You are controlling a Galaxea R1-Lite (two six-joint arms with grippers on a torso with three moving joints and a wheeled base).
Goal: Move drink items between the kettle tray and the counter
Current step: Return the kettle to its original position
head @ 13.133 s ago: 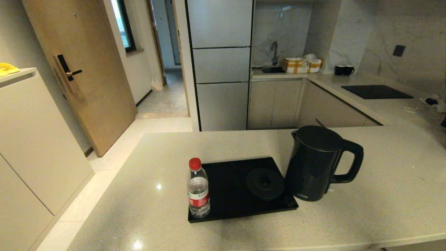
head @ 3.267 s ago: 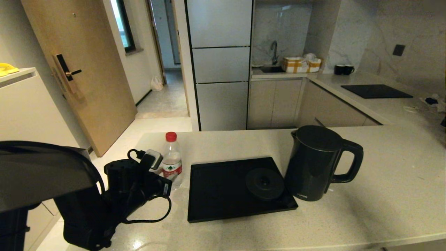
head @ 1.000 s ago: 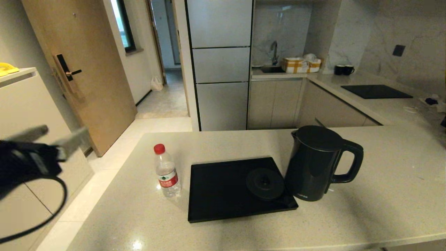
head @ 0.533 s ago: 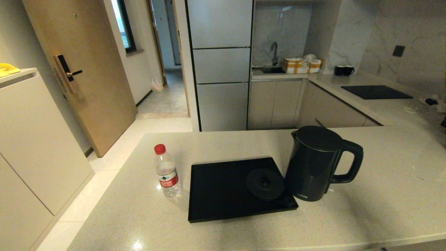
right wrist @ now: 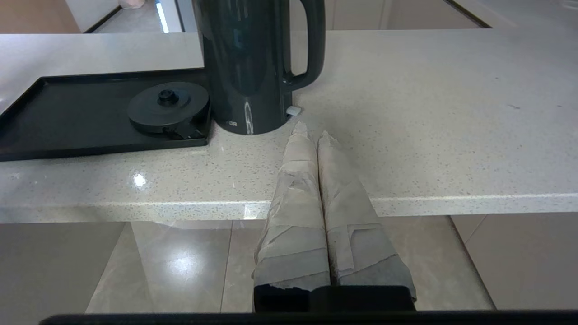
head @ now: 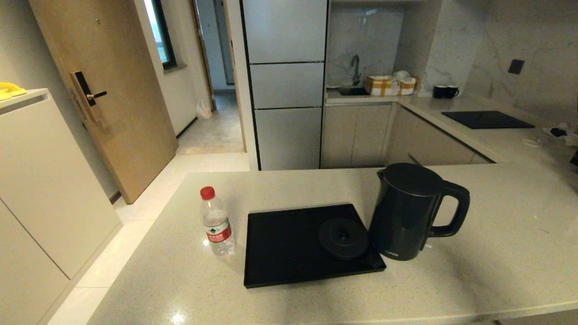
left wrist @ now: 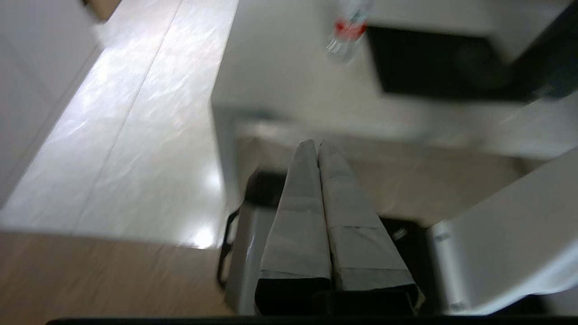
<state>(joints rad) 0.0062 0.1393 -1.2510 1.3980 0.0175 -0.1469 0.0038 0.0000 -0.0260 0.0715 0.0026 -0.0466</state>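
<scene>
The small clear water bottle (head: pixel 216 222) with its red cap stands upright on the beige counter (head: pixel 496 253), just left of the black kettle tray (head: pixel 289 253). On the tray only the round base disc (head: pixel 343 237) remains. The dark kettle (head: pixel 408 211) stands on the counter against the tray's right edge, handle to the right. Neither arm shows in the head view. My left gripper (left wrist: pixel 315 144) is shut and empty, low beside the counter's near left, with the bottle (left wrist: pixel 347 31) far off. My right gripper (right wrist: pixel 311 131) is shut and empty at the counter's front edge, near the kettle (right wrist: pixel 253 63).
A far grey worktop carries a black cooktop (head: pixel 487 119) and two black mugs (head: pixel 445 91). A white cabinet (head: pixel 40 180) stands to the left, a wooden door (head: pixel 104 90) behind it. The counter's front edge (right wrist: pixel 406 203) runs just under my right gripper.
The bottle went from the tray's front left corner to the counter left of the tray, carried by my left gripper. That arm then withdrew left out of the head view. Kettle unmoved.
</scene>
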